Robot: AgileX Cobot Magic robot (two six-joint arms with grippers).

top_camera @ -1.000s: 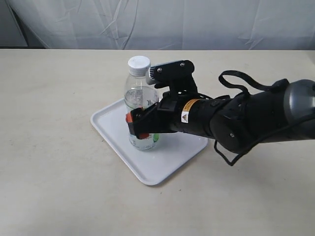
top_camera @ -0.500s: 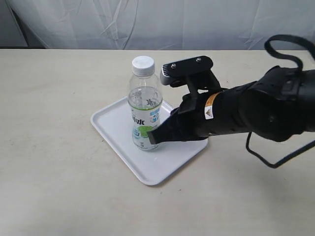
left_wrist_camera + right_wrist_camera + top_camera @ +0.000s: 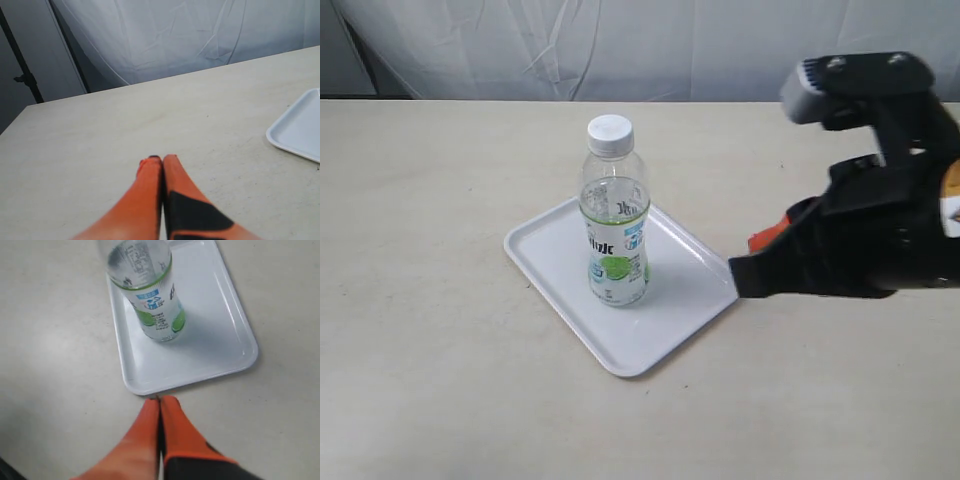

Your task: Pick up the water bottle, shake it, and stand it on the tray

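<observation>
The water bottle [image 3: 613, 215] stands upright on the white tray [image 3: 560, 268], clear with a white cap and a green, blue and white label; it also shows in the right wrist view as the water bottle [image 3: 150, 295] on the tray [image 3: 220, 340]. My right gripper [image 3: 748, 268] hangs to the right of the tray, apart from the bottle, its orange fingers [image 3: 172, 425] pressed together with nothing between them. My left gripper [image 3: 161, 159] is shut over bare table, with only a corner of the tray [image 3: 300, 127] in its view.
The beige table [image 3: 420, 300] spreads all round the tray. A white cloth backdrop [image 3: 620, 45] hangs behind the far edge. A dark stand [image 3: 22, 70] rises beyond the table in the left wrist view.
My right gripper let go of the bottle, drew back to the right and shut. The bottle stays standing on the tray.
</observation>
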